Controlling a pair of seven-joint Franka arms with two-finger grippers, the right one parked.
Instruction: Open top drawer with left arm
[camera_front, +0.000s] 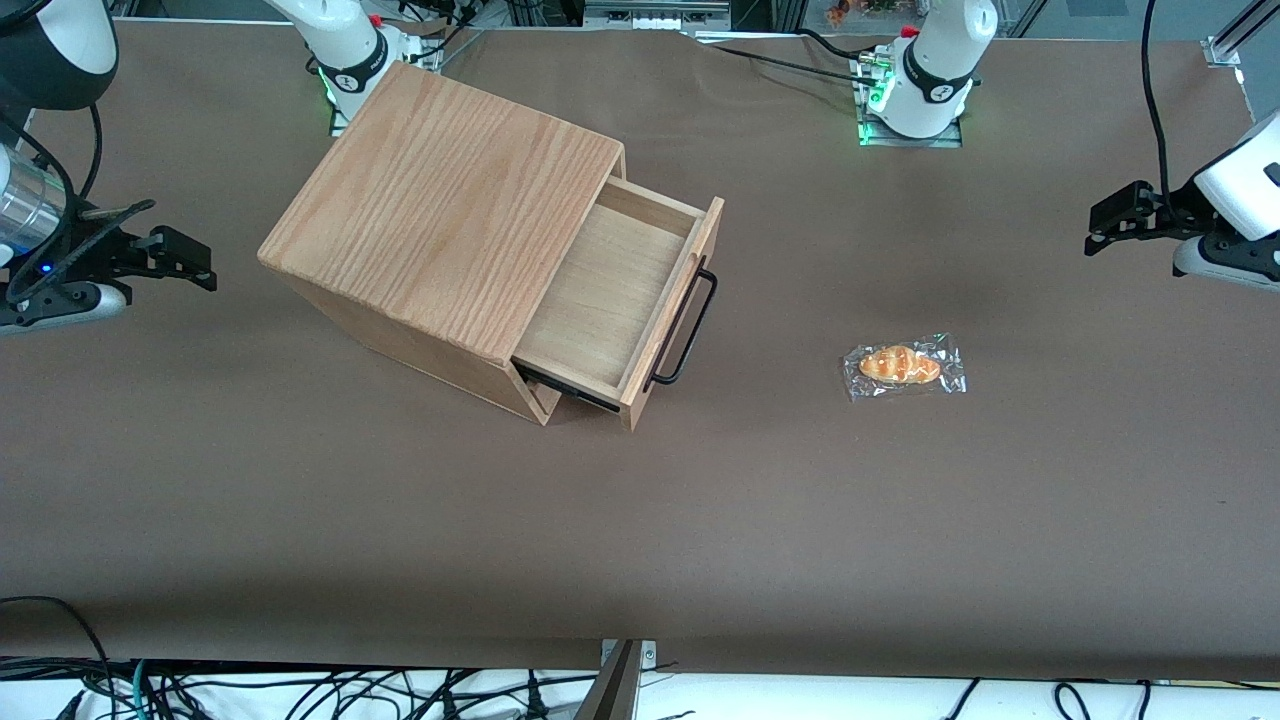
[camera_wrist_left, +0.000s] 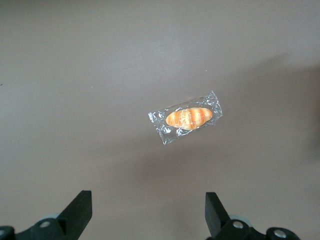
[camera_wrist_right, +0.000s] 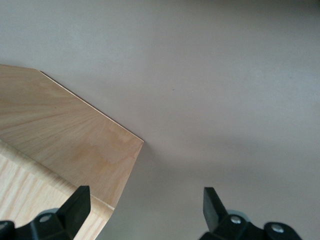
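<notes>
Gripper (camera_front: 1100, 228) hangs open, well apart from the top drawer (camera_front: 620, 290), already out; stiff black handle (camera_front: 688, 328) is the hold.

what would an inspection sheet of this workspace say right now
surface: brown table, flat, unmarked.
job's things: top drawer pulled well out of the cabinet; nothing seen inside; black handle free.
clutter: wrapped bread roll, on the table toward the working arm's end.
grippers: gripper open, holding nothing, raised above the table near the roll.
cables: black leads by the arm bases; more along the table's near edge.
surroundings: metal framing above the table edge.
</notes>
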